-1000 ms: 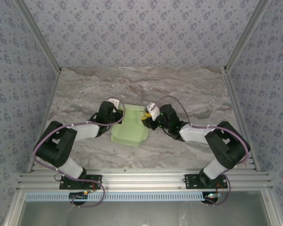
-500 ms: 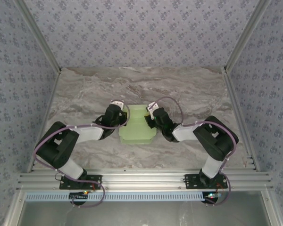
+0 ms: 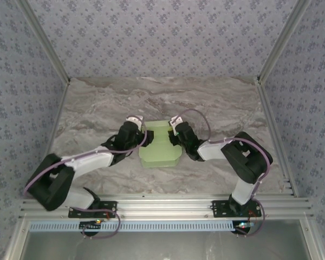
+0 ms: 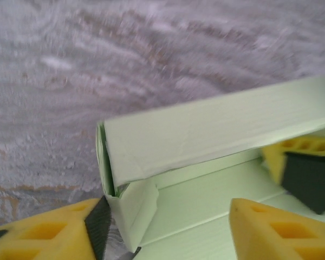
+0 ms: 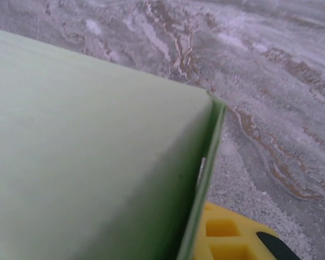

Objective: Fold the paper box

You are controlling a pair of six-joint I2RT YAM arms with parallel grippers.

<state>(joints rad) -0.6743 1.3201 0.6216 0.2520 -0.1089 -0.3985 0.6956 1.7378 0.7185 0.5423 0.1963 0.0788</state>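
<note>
Pale green card forms the paper box (image 3: 160,149), which sits near the middle of the grey veined marble tabletop (image 3: 216,103), directly between the two arms. In the top external view it appears as a shallow open tray with raised walls, its far wall toward the back of the tabletop and its near edge with clipped corners.

The left gripper (image 3: 140,142) meets the box at its left side; the right gripper (image 3: 174,142) meets it at the right side, so the two face each other across the box.

Left wrist view: the two yellow fingers (image 4: 43,235) stand well apart, the jaws open and clamped on nothing. One finger lies outside the box by a folded corner, its dark pad just beside the corner flap; the other lies over the box floor. A long wall (image 4: 206,130) of the box leans inward above the floor, with doubled card visible at the corner. A further yellow-and-black finger (image 4: 300,157) shows at the right edge, inside the box beneath the leaning wall.

Right wrist view: a box wall (image 5: 86,151) stands close to the lens, and one yellow finger (image 5: 227,238) lies just beside its edge on the outer side. The opposite finger is hidden behind the card, so whether this gripper grips the wall cannot be told.
</note>
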